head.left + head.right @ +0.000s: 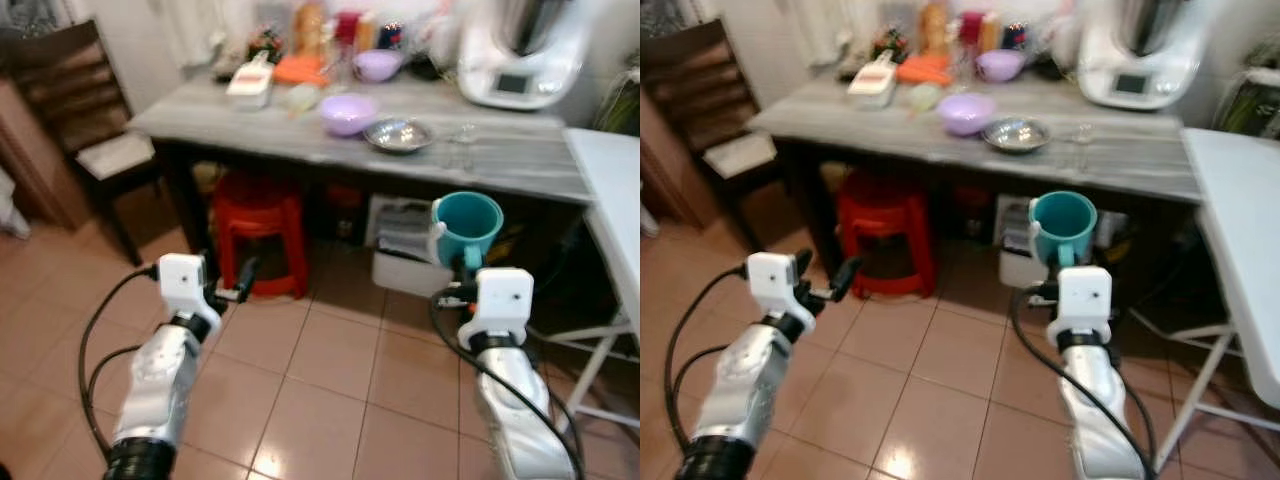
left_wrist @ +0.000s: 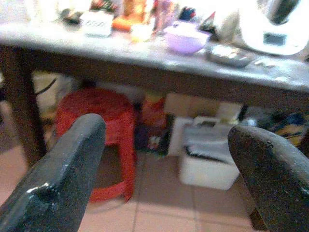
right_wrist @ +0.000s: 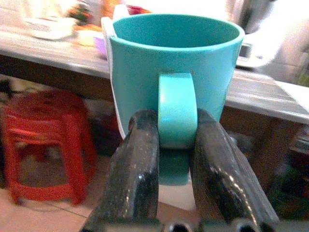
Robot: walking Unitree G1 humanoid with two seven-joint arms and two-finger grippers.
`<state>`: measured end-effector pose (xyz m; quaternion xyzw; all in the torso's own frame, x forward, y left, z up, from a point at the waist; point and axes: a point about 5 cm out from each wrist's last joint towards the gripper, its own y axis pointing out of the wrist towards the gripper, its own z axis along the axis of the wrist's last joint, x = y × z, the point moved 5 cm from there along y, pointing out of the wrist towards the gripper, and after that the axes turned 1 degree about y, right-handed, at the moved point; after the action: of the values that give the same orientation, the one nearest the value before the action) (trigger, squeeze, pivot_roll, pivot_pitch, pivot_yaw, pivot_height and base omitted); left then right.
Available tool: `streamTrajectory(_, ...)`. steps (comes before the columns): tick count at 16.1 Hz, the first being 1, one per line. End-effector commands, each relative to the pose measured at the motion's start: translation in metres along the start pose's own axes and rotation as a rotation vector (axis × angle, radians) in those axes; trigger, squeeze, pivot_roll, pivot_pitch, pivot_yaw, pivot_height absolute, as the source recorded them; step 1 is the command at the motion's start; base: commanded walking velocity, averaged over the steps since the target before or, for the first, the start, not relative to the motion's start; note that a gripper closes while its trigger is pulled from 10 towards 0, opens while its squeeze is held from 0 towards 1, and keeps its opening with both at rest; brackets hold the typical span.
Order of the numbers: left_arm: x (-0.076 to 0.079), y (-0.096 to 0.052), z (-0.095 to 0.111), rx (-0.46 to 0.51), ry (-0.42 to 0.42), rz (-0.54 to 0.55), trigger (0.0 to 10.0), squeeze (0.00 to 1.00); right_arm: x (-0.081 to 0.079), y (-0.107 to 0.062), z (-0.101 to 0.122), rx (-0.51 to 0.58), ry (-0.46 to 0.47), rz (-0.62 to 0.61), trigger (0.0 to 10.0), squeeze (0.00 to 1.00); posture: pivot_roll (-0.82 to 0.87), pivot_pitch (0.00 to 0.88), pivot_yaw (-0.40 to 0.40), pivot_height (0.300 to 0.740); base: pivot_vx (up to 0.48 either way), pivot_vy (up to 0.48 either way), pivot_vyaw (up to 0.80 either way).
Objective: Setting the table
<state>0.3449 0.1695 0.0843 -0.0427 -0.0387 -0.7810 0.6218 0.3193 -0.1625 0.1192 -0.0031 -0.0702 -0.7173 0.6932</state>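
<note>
A teal mug [image 1: 467,226] hangs upright in front of the grey table [image 1: 520,160], higher than its top. My right gripper [image 3: 176,145] is shut on the teal mug [image 3: 174,63], its two black fingers [image 3: 137,164] pinching the handle. My left gripper [image 1: 232,287] is held out low at the left, open, with nothing between its fingers [image 2: 63,174]. On the table stand a purple bowl [image 1: 347,112], a metal dish [image 1: 398,134], a second purple bowl [image 1: 377,64] and a small glass [image 1: 461,133].
A red plastic stool [image 1: 260,235] and white boxes [image 1: 405,255] sit under the table. A dark wooden chair [image 1: 85,120] is at the left. A white folding table [image 1: 610,190] stands at the right. A white kitchen appliance [image 1: 520,55] and bottles crowd the table's back.
</note>
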Motion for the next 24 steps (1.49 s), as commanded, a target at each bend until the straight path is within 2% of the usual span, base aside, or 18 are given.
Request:
streamTrajectory(1, 0.009, 0.006, 0.008, 0.023, -0.002, -0.033, 10.0, 0.0, 0.006, 0.002, 0.005, 0.018, -0.012, -0.015, 10.0, 0.0, 0.0, 0.0, 0.018, 0.74, 0.322, 0.0, 0.0)
streamTrajectory(6, 0.014, 0.005, 0.005, 0.019, -0.017, -0.043, 10.0, 0.0, 0.001, 0.004, 0.004, 0.008, 0.02, -0.012, 10.0, 0.0, 0.0, 0.0, 0.011, 0.74, 0.328, 0.0, 0.0)
streamTrajectory(14, 0.027, -0.002, -0.002, 0.011, -0.038, -0.058, 10.0, 0.0, 0.005, 0.002, 0.002, 0.003, 0.022, -0.025, 10.0, 0.0, -0.01, 0.0, 0.015, 0.74, 0.329, 0.0, 0.0)
streamTrajectory(17, 0.021, -0.013, 0.005, 0.033, -0.021, -0.026, 10.0, 0.0, 0.012, -0.006, 0.004, 0.004, 0.025, -0.048, 10.0, 0.0, -0.02, 0.0, 0.008, 0.74, 0.329, 0.0, 0.0)
streamTrajectory(19, 0.013, -0.028, 0.006, 0.034, -0.014, 0.009, 10.0, 0.0, 0.022, -0.021, 0.003, -0.008, 0.024, -0.077, 10.0, 0.0, -0.02, 0.0, 0.009, 0.74, 0.332, 0.0, 0.0)
streamTrajectory(22, 0.009, -0.042, 0.001, 0.009, -0.007, 0.04, 10.0, 0.0, 0.03, -0.045, -0.003, -0.037, -0.029, -0.06, 10.0, 0.0, -0.02, 0.0, 0.019, 0.74, 0.329, 0.0, 0.0)
streamTrajectory(24, 0.011, -0.044, 0.001, 0.004, -0.01, 0.04, 10.0, 0.0, 0.035, -0.049, -0.004, -0.047, -0.034, -0.066, 10.0, 0.0, -0.02, 0.0, 0.021, 0.74, 0.326, 0.0, 0.0)
